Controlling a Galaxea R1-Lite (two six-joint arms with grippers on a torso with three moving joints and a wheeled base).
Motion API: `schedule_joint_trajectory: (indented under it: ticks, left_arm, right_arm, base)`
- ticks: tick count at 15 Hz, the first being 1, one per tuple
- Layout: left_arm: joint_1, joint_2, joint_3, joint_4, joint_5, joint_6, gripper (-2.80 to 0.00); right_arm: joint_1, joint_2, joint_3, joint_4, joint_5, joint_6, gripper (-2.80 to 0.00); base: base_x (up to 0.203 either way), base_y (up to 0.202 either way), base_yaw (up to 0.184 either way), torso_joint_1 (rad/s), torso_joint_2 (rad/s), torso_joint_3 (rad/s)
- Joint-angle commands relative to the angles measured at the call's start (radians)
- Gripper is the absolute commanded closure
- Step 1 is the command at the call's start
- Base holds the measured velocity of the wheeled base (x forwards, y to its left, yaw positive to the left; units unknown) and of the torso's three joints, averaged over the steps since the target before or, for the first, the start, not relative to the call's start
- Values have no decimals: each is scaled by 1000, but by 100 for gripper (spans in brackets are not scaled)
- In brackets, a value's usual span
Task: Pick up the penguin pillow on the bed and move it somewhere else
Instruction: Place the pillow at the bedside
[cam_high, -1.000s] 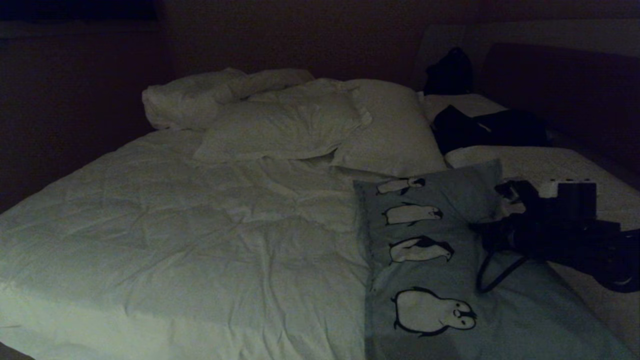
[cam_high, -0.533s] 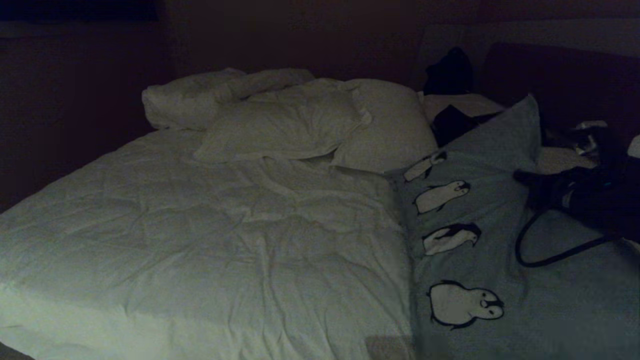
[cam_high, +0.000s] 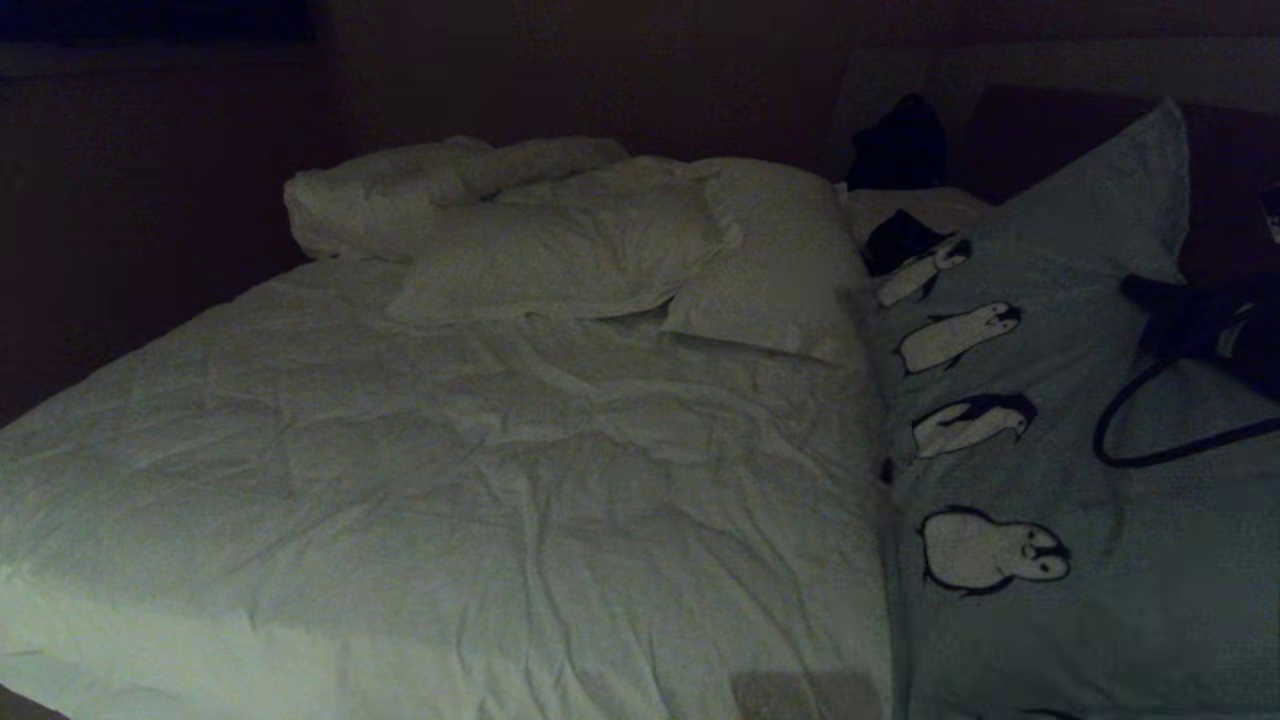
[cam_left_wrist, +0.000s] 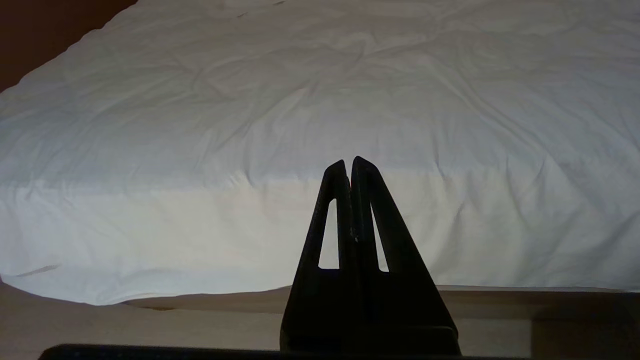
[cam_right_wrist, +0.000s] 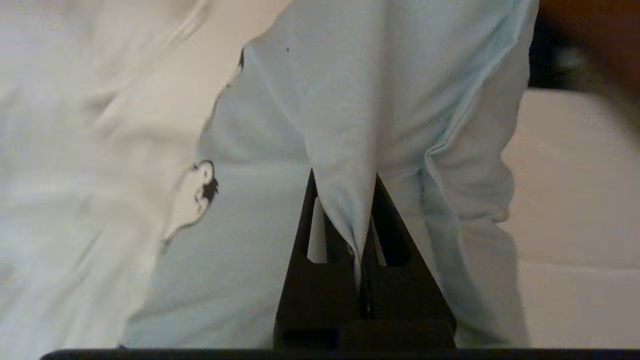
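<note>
The penguin pillow (cam_high: 1060, 420), light blue-grey with a row of black-and-white penguins, hangs tilted over the right side of the bed (cam_high: 450, 480), its far corner raised. My right gripper (cam_high: 1150, 295) is at the right edge of the head view, shut on a pinched fold of the pillow. The right wrist view shows that fold of the penguin pillow (cam_right_wrist: 350, 100) wedged between the closed jaws of the right gripper (cam_right_wrist: 345, 180). My left gripper (cam_left_wrist: 348, 162) is shut and empty, hovering before the foot edge of the bed (cam_left_wrist: 250, 125).
Two white pillows (cam_high: 570, 250) (cam_high: 780, 260) and a rolled duvet end (cam_high: 400, 190) lie at the head of the bed. Dark items (cam_high: 900, 140) sit by the dark headboard (cam_high: 1080, 130). A black cable loop (cam_high: 1110, 440) hangs from the right arm over the pillow.
My right gripper has risen and pulled to the right with the pillow pinched in it. The pillow has slid right and its far corner has lifted off the duvet.
</note>
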Motion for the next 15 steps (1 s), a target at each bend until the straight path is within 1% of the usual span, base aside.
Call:
schedule_joint_trajectory:
  ticks: [1,2,4,6,9,11,13,15]
  left_arm:
    - [1,-2,2,0,0,1,0]
    - [-1,-2,2,0,0,1,0]
    - [1,-2,2,0,0,1,0]
    - [0,-2,2,1,-1,1,0]
    - [1,-2,2,1,0,1,0]
    - [-1,-2,2,1,-2,1,0]
    - [-1,-2,2,0,0,1,0]
    - [1,0,2,1,0,1,0]
  right_arm:
    - [-63,51,-66,-3,1,137,0]
    - [-80,74,-81,-3,2,164,0]
    - [-109,120,-113,-2,3,191,0]
    - [-121,155,-126,-3,2,201,0]
    - [-193,214,-178,0,6,209,0]
    - [-226,243,-216,2,8,252,0]
    - [-243,255,-236,4,9,270,0]
    - [-252,252,-239,16,13,269,0]
  base:
    - [0,0,0,0,0,0]
    - [0,0,0,0,0,0]
    - [0,0,0,0,0,0]
    - [0,0,0,0,0,0]
    - [0,0,0,0,0,0]
    - [0,0,0,0,0,0]
    - [0,0,0,0,0,0]
    - [0,0,0,0,0,0]
